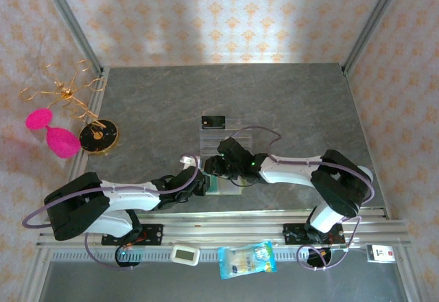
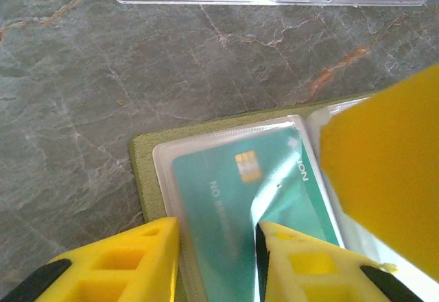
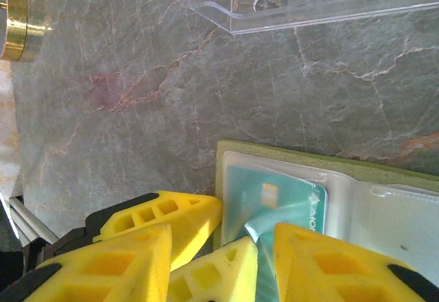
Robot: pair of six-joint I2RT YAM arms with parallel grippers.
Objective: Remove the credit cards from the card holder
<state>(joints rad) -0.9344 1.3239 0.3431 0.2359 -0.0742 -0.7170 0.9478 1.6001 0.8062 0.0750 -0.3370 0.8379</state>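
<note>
Card [image 2: 226,199] between fingers [image 2: 123,264] of left hand [image 2: 216,237]

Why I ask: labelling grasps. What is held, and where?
Cannot be told. The left gripper sits at the edge of the card holder, fingertips astride the credit card; the right gripper stands open beside it.

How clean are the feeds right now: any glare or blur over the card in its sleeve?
Left wrist: a white glare streak crosses the card under its clear sleeve, and the near yellow fingers are soft. Right wrist: milder sheen, card chip visible, tabletop sharp. Top view: even light, bright patch on the back wall, wallet mostly hidden by the arms.
</note>
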